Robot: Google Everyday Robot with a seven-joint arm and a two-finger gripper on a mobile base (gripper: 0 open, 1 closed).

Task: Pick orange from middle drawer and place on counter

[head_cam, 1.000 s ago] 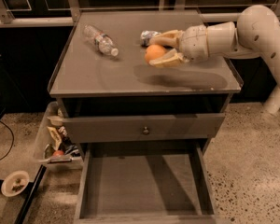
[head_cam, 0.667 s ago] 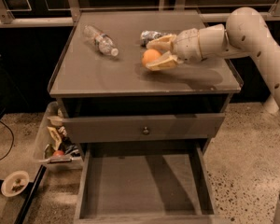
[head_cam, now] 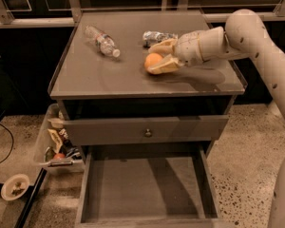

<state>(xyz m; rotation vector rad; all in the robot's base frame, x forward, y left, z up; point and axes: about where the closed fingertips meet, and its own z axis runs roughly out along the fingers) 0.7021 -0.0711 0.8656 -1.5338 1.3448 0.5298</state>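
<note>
- Camera view shows us the gripper [head_cam: 157, 58] clasping the orange [head_cam: 152, 61] low over the counter [head_cam: 95, 75], perhaps touching it.
- We see the middle drawer [head_cam: 142, 196] standing open below.

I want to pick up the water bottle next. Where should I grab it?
Probably around the middle of the bottle, coming from above. It lies on its side on the counter, slanted, with its cap toward the front, so fingers would close best across its round body, not its ends. The gripper is to its right, shut on the orange.
</note>
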